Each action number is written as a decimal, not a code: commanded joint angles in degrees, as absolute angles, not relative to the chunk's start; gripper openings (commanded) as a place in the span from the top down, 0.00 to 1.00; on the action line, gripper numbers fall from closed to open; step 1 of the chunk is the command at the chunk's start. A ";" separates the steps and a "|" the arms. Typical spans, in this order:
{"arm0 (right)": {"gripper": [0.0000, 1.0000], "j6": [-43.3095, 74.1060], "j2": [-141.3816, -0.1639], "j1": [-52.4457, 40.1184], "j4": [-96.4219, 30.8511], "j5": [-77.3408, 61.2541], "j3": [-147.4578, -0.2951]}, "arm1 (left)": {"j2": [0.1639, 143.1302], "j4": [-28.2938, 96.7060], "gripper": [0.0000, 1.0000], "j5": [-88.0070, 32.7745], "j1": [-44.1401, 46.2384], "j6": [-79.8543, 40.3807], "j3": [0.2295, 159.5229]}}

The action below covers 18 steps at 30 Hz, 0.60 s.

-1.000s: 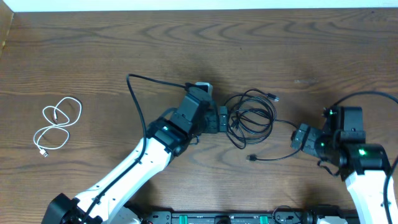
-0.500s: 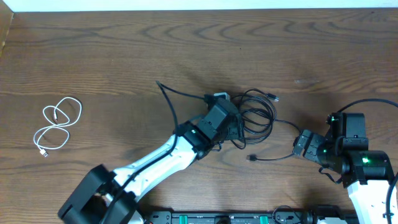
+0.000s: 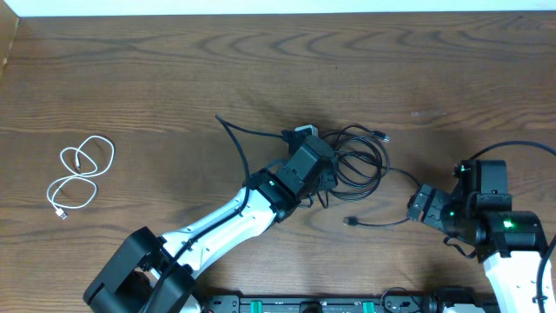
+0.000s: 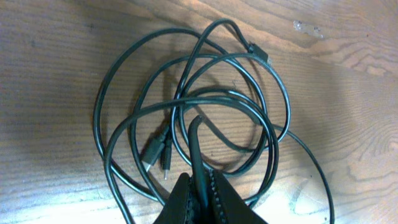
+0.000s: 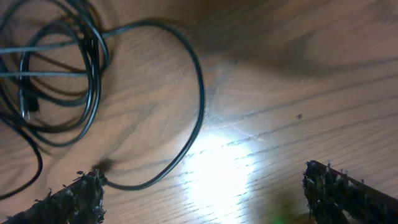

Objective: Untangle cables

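Left gripper (image 4: pixel 200 186) fingers pressed together, pinching one strand of tangled black cables (image 3: pixel 352 165) mid table (image 3: pixel 174 69); right gripper (image 5: pixel 205 190) spread wide, empty, nr a loose loop. White cable (image 3: pixel 84 171) coiled by left edge. Risk: pulling w/o an anchor drags whole tangle or tightens loops

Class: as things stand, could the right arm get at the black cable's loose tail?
Probably yes: the right gripper is open, and the tail lies on the table just before it, with nothing between.

OCCLUDED: my left gripper (image 3: pixel 323 180) is covering part of the black cables (image 3: pixel 358 162) overhead | CROPPED: loops are running off right-wrist view's left edge
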State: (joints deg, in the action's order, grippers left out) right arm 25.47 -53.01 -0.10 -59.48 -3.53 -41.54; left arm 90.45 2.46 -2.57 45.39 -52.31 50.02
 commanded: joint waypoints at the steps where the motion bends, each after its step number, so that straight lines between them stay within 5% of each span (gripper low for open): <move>1: 0.01 26.26 -52.77 0.30 -59.35 -7.57 -39.97 | 90.21 2.70 0.92 -0.60 45.17 -50.85 50.87; 9: 0.07 20.53 -52.80 0.27 -48.10 -24.34 -34.15 | 76.82 5.39 0.92 -4.51 45.19 -43.09 50.87; 18: 0.01 28.21 -52.88 -4.95 -34.89 -26.50 -31.81 | 60.23 9.80 0.92 -7.55 45.19 -43.11 50.87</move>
